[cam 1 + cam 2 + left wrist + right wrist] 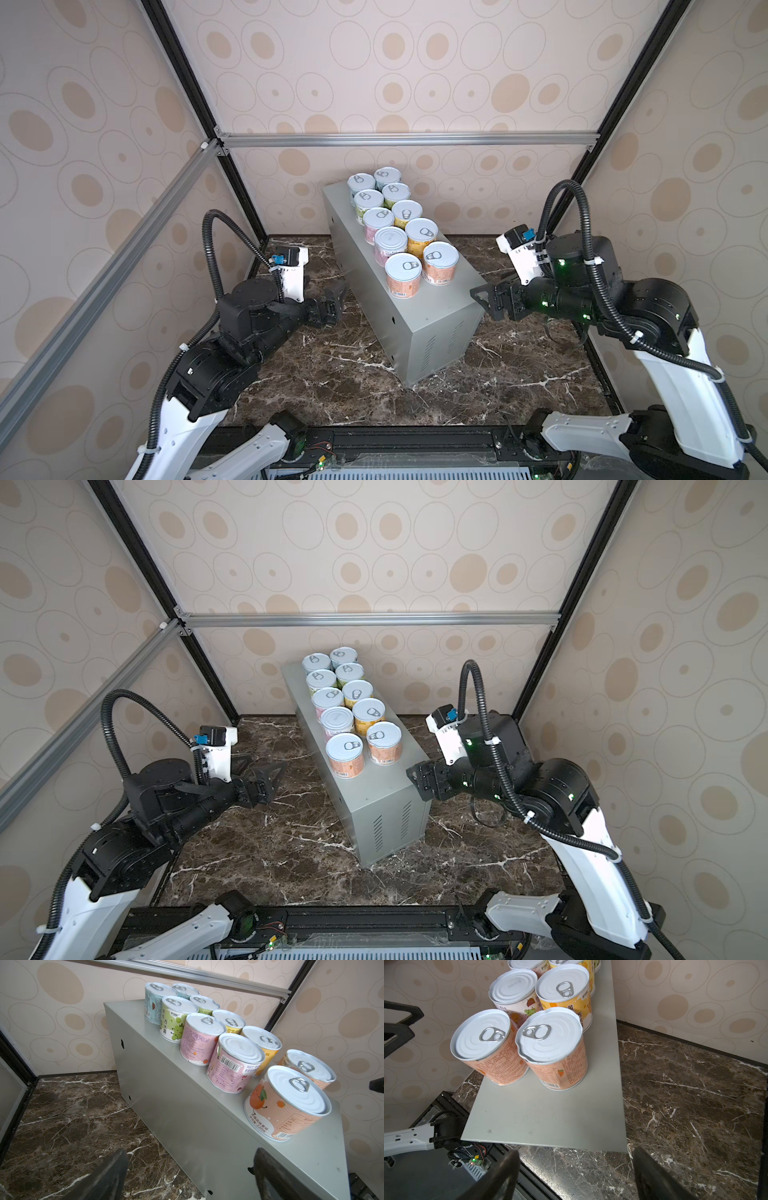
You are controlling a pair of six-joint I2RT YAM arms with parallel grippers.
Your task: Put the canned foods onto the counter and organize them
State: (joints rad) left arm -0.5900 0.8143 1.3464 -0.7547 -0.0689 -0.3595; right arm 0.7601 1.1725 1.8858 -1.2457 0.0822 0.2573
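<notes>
- The canned foods (400,226), ten short cylindrical tins with white lids and pastel paper labels, stand upright in two close rows of five on the counter (437,306). The counter is an oblong light-grey metal box at centre frame in both top views, resting on the dark brown, white-veined marble surface (353,374).
- The rows run from teal at the upper end through green, then pink beside yellow, down to two orange tins (403,276) at the lower end. One pink tin (390,243) shows a plain ridged end with no ring. The counter top below the rows is bare.
- The left arm (249,320) rises from the lower left of the frame, bends at its black elbow and is held high over the marble, reaching rightward.
- The left gripper (336,300) points at the counter's long left wall, near it but apart. Its claw is spread wide with nothing in it, and the wrist view shows both dark fingers (112,1174) far apart.
- The right arm (656,307) climbs from the lower right, folds at mid-right and stretches leftward, roughly level.
- The right gripper (483,300) hangs beside the counter's lower-right corner, clear of every tin. Its fingers (652,1174) stand wide and hold nothing.
</notes>
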